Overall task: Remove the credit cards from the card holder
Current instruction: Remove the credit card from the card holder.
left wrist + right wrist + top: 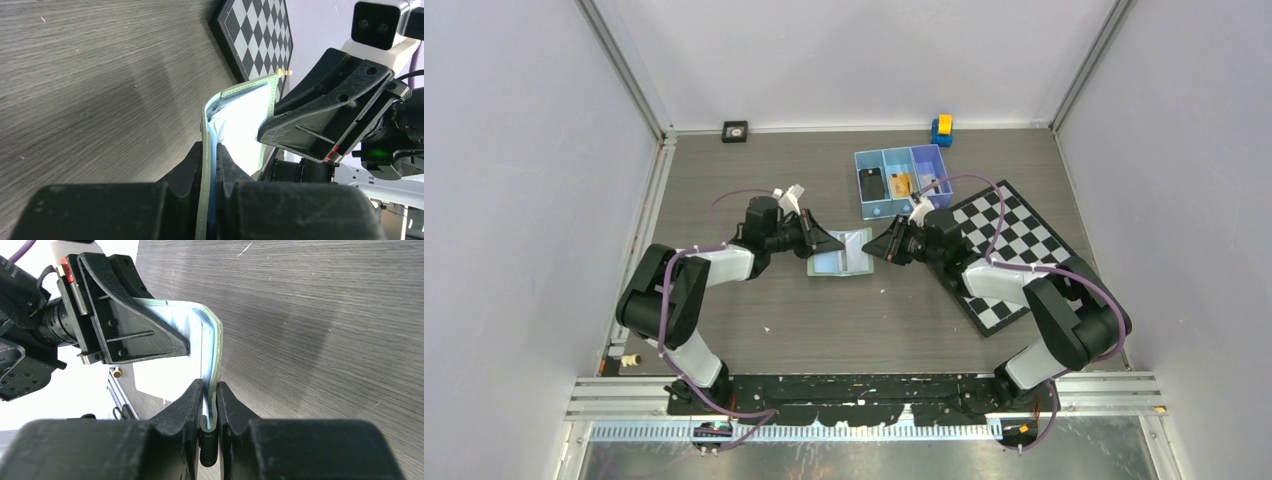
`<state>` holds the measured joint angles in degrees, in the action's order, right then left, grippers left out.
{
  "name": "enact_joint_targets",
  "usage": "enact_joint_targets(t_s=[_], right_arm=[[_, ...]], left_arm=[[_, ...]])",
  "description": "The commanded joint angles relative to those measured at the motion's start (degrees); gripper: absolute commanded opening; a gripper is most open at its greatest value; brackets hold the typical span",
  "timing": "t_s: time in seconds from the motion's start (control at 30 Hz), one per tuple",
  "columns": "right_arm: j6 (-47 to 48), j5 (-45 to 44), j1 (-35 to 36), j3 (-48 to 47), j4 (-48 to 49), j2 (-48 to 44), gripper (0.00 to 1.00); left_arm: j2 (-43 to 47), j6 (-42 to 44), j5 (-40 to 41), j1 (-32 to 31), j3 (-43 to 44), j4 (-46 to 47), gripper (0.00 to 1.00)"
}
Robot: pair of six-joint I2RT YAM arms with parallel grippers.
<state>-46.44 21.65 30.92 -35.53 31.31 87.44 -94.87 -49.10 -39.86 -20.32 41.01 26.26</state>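
Near the middle of the table (pixel 754 170), the two arms reach inward and meet at the card holder (pixel 842 252), which is held open between them with its pale blue-grey inner faces showing. The left gripper (pixel 212 155) is clamped on the edge of one green flap, with a finger pressed against each side of it. The right gripper's fingers are slightly open around the opposite flap, and in the wrist views the wallet bends into an L between the two. A pale sheet shows inside the fold, but I cannot tell whether it is a card or lining. To the right of the wallet, partly under the right arm, lies a checkerboard (pixel 1014 250). Farther back stands a blue tray (pixel 929 165), with a black card (pixel 873 184) in its left compartment and a gold-orange card (pixel 901 184) in the middle one. By the back wall sit a yellow-and-blue toy (pixel 942 129) and a small black square object (pixel 735 131).
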Motion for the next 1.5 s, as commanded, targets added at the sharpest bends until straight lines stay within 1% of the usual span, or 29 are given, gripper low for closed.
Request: enact_joint_targets(t_s=[0.0, 0.07, 0.17, 0.27, 0.43, 0.57, 0.77, 0.87, 0.97, 1.0, 1.07, 1.17, 1.23, 1.27, 1.37, 1.43, 1.47], right_arm=[[0.0, 1.9, 1.3, -3.0, 3.9, -1.6, 0.22], [-0.8, 2.5, 0.9, -3.0, 4.6, -1.1, 0.2], [-2.2, 3.4, 0.3, -2.6, 6.3, -0.7, 0.13], [-2.8, 4.2, -0.1, -2.7, 6.8, -0.2, 0.08], [-2.7, 6.1, 0.0, -4.1, 6.3, 1.4, 0.07], [-3.2, 6.8, 0.0, -4.0, 7.1, 1.8, 0.01], [-8.4, 12.1, -0.2, -2.0, 18.7, 2.1, 0.01], [-9.0, 12.8, -0.2, -1.7, 20.3, 1.7, 0.01], [-8.8, 13.1, -0.2, -2.0, 20.0, 2.0, 0.0], [-9.2, 13.8, -0.2, -2.1, 21.0, 2.3, 0.0], [-11.7, 16.0, -0.2, -2.0, 25.6, 3.7, 0.01], [-16.0, 19.1, 0.0, -1.8, 34.0, 6.0, 0.0], [-16.3, 19.6, 0.2, -1.9, 34.9, 6.0, 0.01], [-15.5, 19.3, 0.3, -2.0, 33.7, 5.6, 0.0], [-11.1, 16.7, 0.6, -2.8, 24.8, 3.7, 0.0], [-7.5, 13.9, 0.9, -3.7, 17.3, 2.5, 0.0], [-6.5, 13.1, 1.0, -4.0, 15.3, 2.3, 0.01]], left_arm=[[1.9, -0.2, -0.7, -0.3, 0.3, 3.0, 0.0], [2.1, -0.6, -1.0, -0.1, 0.3, 3.3, 0.0], [2.1, -2.0, -2.1, 0.6, -0.2, 5.3, 0.0], [1.1, -6.3, -5.2, 1.3, -1.7, 12.9, 0.0], [-1.1, -14.9, -8.3, 1.4, -3.6, 25.6, 0.0], [-0.4, -15.4, -8.9, 1.4, -3.7, 27.0, 0.0], [-0.4, -19.3, -10.5, 2.1, -4.4, 32.9, 0.0], [-1.3, -21.6, -11.8, 2.2, -4.2, 36.8, 0.0], [-3.0, -26.5, -12.8, 2.2, -4.4, 44.8, 0.0], [-3.6, -28.0, -13.2, 2.2, -4.3, 48.0, 0.0], [-4.5, -29.8, -13.6, 2.2, -4.0, 50.6, 0.0], [-5.0, -29.5, -13.4, 2.2, -4.0, 49.7, 0.0], [-4.6, -27.5, -12.8, 2.3, -4.1, 45.6, 0.0], [-4.1, -25.8, -12.3, 2.4, -4.2, 42.9, 0.01], [-1.7, -20.6, -10.5, 2.4, -4.3, 34.2, 0.15], [0.5, -17.5, -9.8, 2.4, -4.3, 29.9, 0.24], [1.5, -16.3, -9.1, 2.4, -4.4, 27.8, 0.29]])
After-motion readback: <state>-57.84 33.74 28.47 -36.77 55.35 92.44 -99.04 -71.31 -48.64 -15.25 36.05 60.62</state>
